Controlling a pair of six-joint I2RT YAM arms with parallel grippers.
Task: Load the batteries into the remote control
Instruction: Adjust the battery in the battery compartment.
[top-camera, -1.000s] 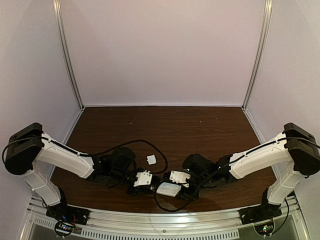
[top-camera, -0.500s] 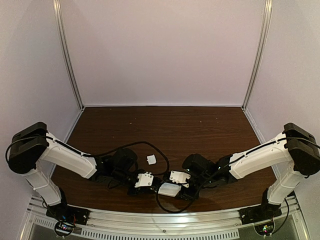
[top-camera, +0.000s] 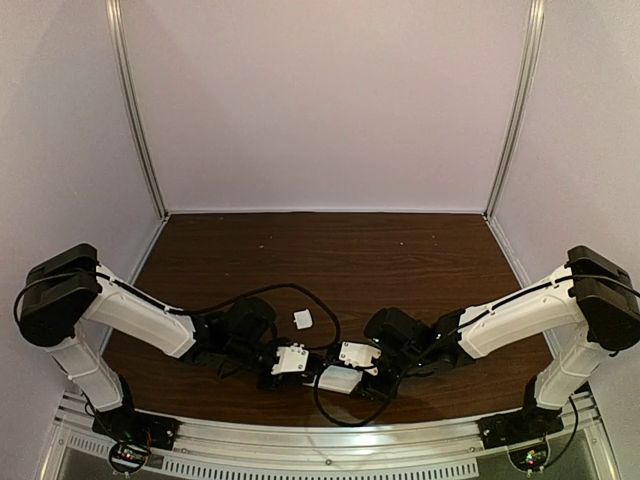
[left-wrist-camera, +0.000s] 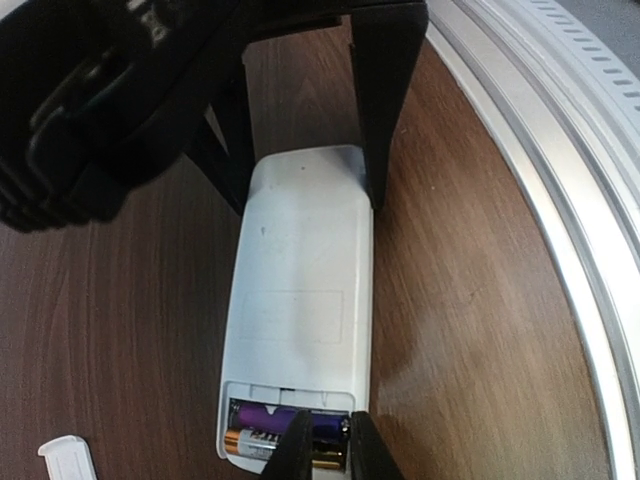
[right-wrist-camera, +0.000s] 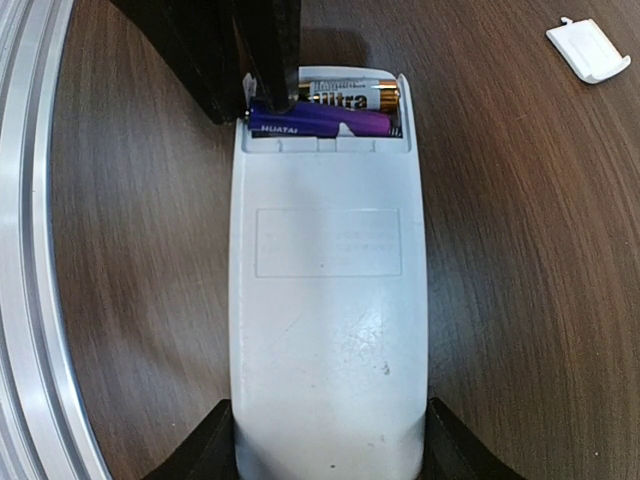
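The white remote control (top-camera: 338, 379) lies face down on the table near the front edge, its battery bay open. In the left wrist view the remote (left-wrist-camera: 300, 290) holds both batteries side by side: the purple one (left-wrist-camera: 262, 414) and the gold one (left-wrist-camera: 245, 443). My left gripper (left-wrist-camera: 328, 450) is nearly closed, its tips resting on the batteries' right ends. My right gripper (right-wrist-camera: 330, 450) is shut on the remote's other end (right-wrist-camera: 330, 330). The right wrist view shows the purple cell (right-wrist-camera: 320, 122) and gold cell (right-wrist-camera: 345, 96) under the left fingers (right-wrist-camera: 270, 50).
The small white battery cover (top-camera: 302, 319) lies loose on the table beyond the remote; it also shows in the right wrist view (right-wrist-camera: 588, 50). A black cable (top-camera: 300, 290) loops over the table. The metal front rail (right-wrist-camera: 30, 300) runs close beside the remote.
My left gripper has edged slightly right, toward the remote's open bay. The right arm and the remote have hardly moved.
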